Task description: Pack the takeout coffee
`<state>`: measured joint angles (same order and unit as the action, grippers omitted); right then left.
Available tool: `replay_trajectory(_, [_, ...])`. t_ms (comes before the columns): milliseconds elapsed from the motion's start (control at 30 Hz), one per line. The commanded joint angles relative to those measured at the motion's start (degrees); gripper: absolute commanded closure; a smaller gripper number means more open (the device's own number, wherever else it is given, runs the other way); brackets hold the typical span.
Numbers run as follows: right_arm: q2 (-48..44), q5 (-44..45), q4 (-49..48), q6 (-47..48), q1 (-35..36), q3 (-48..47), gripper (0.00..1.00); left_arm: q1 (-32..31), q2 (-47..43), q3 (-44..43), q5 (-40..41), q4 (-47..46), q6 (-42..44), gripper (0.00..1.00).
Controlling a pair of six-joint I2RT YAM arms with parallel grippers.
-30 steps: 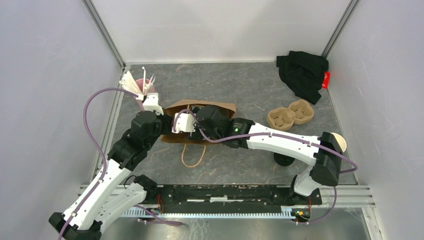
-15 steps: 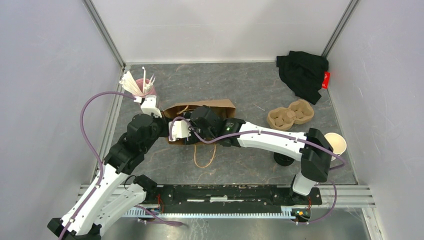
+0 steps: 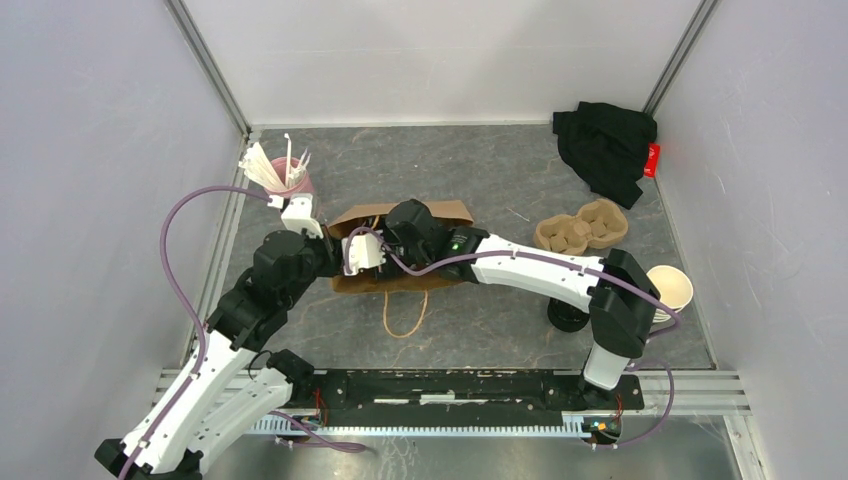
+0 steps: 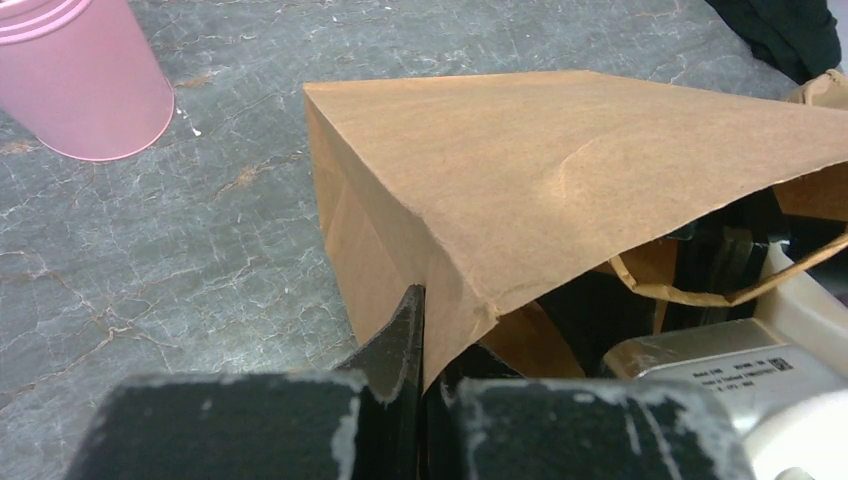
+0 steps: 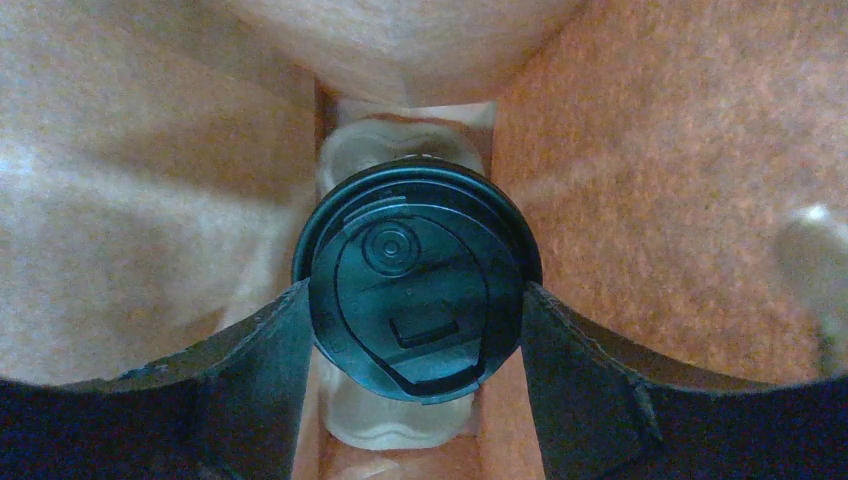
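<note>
A brown paper bag [image 3: 443, 212] stands open mid-table and fills the left wrist view [image 4: 560, 170]. My left gripper [image 4: 432, 330] is shut on the bag's rim at its left corner [image 3: 335, 252] and holds the mouth open. My right gripper [image 5: 415, 292] is down inside the bag, shut on the takeout coffee [image 5: 415, 270], with one finger [image 5: 265, 350] on each side of its black dome lid. The cup's sides are hidden under the lid. A pale pulp carrier [image 5: 400, 425] lies just below the cup on the bag's floor. From above, the right wrist [image 3: 412, 232] covers the cup.
A pink cup [image 3: 288, 178] of white cutlery stands left of the bag, also in the left wrist view [image 4: 85, 85]. A second pulp carrier [image 3: 580, 228], a black cloth [image 3: 605, 145], lidless cups [image 3: 670, 288] and loose black lids [image 3: 567, 318] are at the right. The bag's handle loop [image 3: 405, 312] lies in front.
My right arm has swung left and reached deeper into the bag with the coffee. The bag has stayed about where it was. My left gripper has kept its hold on the rim.
</note>
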<state>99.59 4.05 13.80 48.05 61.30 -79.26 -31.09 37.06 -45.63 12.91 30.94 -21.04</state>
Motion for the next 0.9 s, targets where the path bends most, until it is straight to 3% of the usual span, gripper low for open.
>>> replay_trajectory(0, [0.0, 0.0, -3.9, 1.2, -0.1, -0.1, 1.0, 0.2, -0.4, 0.1, -1.5, -0.2, 0.6, 0.98])
replay_trajectory(533, [-1.0, 1.1, -6.7, 2.5, -1.4, 3.5, 1.0, 0.1, 0.9, -1.0, -1.4, 0.6, 1.2, 0.98])
replay_trajectory(667, [-2.9, -1.1, -1.3, 1.7, -1.4, 1.6, 1.0, 0.2, 1.0, -0.7, -0.2, 0.7, 1.4, 0.98])
replay_trajectory(867, [-3.1, 4.2, 10.0, 1.3, -1.3, -3.2, 1.0, 0.1, 1.2, -0.3, 3.5, 0.1, 3.5, 0.98])
